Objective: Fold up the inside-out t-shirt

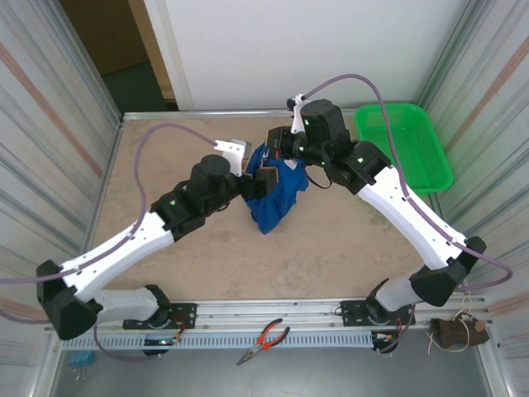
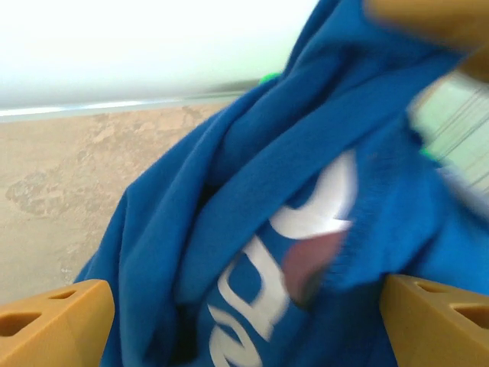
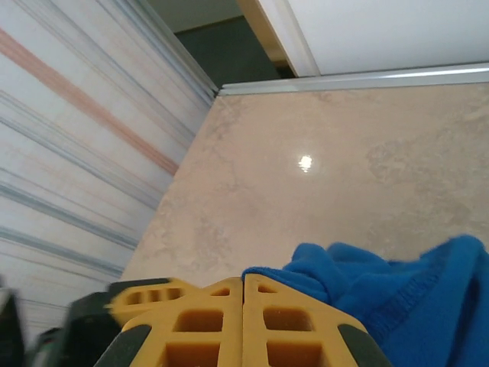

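Note:
The inside-out t-shirt [image 1: 278, 203] is a bunched royal-blue bundle at mid-table, its top lifted and its lower end hanging toward the tabletop. My right gripper [image 1: 278, 145] is above its far side; in the right wrist view its yellow jaws [image 3: 244, 279] are pressed together with a fold of the t-shirt [image 3: 397, 294] coming out at their tip. My left gripper [image 1: 259, 182] is against the bundle's left side. In the left wrist view it [image 2: 244, 329] is open, with the t-shirt [image 2: 229, 191] and its white print hanging between the two yellow fingers [image 2: 53, 325].
A green mesh basket [image 1: 405, 147] stands at the table's back right corner. Red-handled pliers [image 1: 264, 339] lie on the rail in front of the arm bases. Corrugated walls close in both sides of the beige table [image 1: 347, 248].

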Robot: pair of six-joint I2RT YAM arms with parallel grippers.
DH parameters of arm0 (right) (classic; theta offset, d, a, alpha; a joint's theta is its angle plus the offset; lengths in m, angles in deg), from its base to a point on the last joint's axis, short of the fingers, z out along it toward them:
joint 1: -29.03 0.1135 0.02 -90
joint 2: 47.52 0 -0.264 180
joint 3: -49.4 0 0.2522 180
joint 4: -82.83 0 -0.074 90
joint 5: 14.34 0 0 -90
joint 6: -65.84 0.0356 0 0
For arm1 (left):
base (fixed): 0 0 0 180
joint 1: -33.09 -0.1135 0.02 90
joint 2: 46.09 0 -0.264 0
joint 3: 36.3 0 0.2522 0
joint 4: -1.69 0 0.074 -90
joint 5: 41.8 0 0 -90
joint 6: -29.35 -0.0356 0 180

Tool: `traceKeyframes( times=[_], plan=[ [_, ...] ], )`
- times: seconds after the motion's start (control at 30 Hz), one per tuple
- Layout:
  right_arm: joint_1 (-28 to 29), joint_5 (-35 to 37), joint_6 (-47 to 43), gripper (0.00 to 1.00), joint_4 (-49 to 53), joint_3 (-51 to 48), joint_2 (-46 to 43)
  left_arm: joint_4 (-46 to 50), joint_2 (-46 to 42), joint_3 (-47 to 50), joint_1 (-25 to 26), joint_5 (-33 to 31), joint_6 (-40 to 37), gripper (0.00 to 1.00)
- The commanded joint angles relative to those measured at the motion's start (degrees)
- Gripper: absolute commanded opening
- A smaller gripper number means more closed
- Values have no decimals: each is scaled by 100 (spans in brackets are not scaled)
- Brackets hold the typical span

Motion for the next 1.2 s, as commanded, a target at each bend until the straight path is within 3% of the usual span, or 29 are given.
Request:
traceKeyframes(
  times=[0.0, 0.4, 0.73, 0.8, 0.83, 1.03, 1.1, 1.17],
  plan=[
    [55, 170, 92, 0, -351, -74, -215, -263, 208, 12, 5, -565, -156, 89],
    [-191, -36, 91, 0, -408, -329, -395, -724, -965, 888, -89, -928, -112, 89],
    [-174, -106, 136, 0, -439, -319, -307, -1122, -496, 730, 60, -387, -385, 90],
    [-165, -116, 144, 0, -439, -327, -291, -1329, -432, 792, 121, -350, -413, 92],
    [-164, -128, 144, 0, -439, -328, -285, -1396, -392, 806, 119, -326, -410, 98],
    [-167, -200, 171, 0, -452, -324, -242, -1614, 89, 622, 119, -262, -368, 99],
    [-172, -218, 184, 0, -457, -320, -242, -1636, 286, 508, 72, -205, -367, 91],
    [-199, -222, 177, 0, -439, -319, -262, -1748, 416, 455, -31, -94, -313, 63]
  ],
)
